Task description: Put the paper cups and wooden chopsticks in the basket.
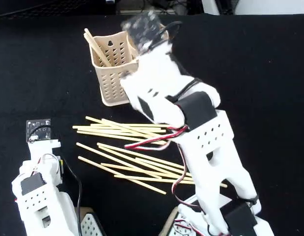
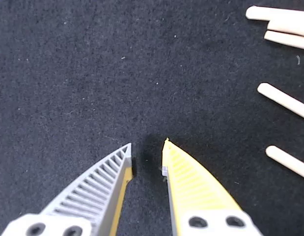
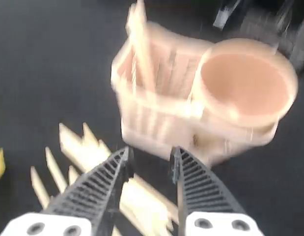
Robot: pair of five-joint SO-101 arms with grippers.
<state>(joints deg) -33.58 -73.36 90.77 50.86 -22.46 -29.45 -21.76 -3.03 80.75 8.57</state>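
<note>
1. My left arm (image 1: 39, 191) sits at the near left corner of the black desk (image 1: 260, 73), well apart from the basket.
2. My left fingers (image 2: 148, 143), one grey and one yellow, point at bare desk cloth. Only a narrow gap separates the tips, and nothing is held in it.
3. In the left wrist view, the rounded ends of a few loose chopsticks (image 2: 282, 98) lie near those fingers, off to one side and not touching them.
4. The loose chopsticks (image 1: 132, 152) lie flat in a crossed heap across the middle of the desk. They spread from beside my left arm to under my right arm.
5. The basket (image 1: 112, 73) stands upright beyond the heap, pale with perforated walls. A few standing chopsticks (image 1: 96, 46) lean inside it at its left end.
6. A paper cup (image 3: 245, 88) is mouth up at the other end of the basket (image 3: 152, 108) and touches it. The blur keeps me from telling whether it sits inside or against the wall.
7. My right arm (image 1: 201, 137) stretches from the near right edge over the heap to the basket's right rim.
8. My right fingers (image 3: 151, 151), both black, hang over the desk just in front of the basket's near wall. They are a little apart and hold nothing.
</note>
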